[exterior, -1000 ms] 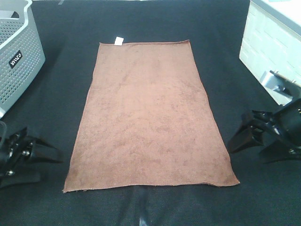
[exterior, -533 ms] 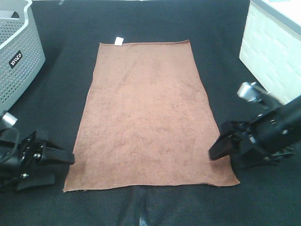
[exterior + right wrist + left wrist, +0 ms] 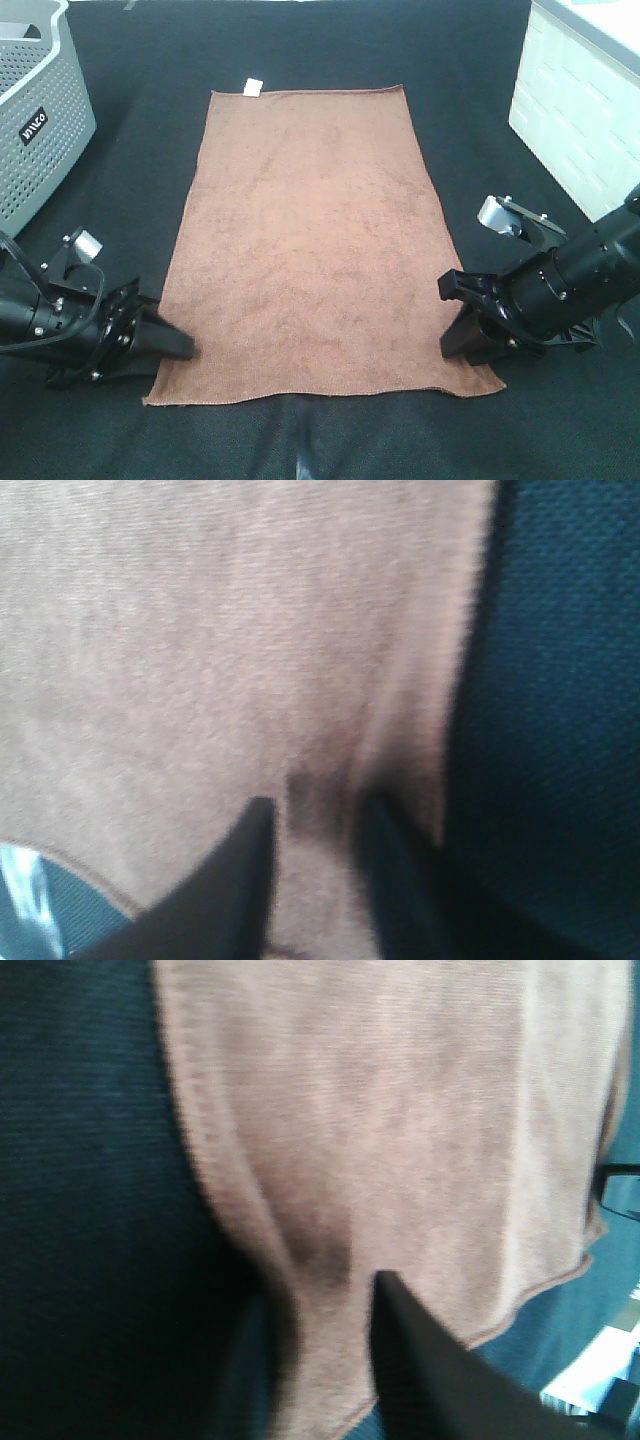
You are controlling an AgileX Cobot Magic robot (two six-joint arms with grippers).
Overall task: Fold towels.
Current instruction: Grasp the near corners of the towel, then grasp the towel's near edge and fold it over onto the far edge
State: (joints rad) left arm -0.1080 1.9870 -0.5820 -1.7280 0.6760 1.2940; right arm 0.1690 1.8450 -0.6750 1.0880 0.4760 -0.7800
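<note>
The brown towel [image 3: 310, 240] lies flat on the black table, long side running away from me, with a white tag [image 3: 253, 87] at its far left corner. My left gripper [image 3: 175, 345] sits low at the towel's near left edge. The left wrist view shows the towel's edge on the black cloth. My right gripper [image 3: 450, 315] presses at the near right edge. The right wrist view shows the towel's surface and edge close up.
A grey perforated basket [image 3: 40, 110] stands at the far left corner. A white brick-patterned box [image 3: 580, 110] stands at the far right. The black table cloth [image 3: 320, 440] surrounds the towel on all sides.
Both arms have come in from the sides and lowered onto the towel's near corners. Their fingers have narrowed onto the cloth, and the near edge has drawn in slightly at both corners.
</note>
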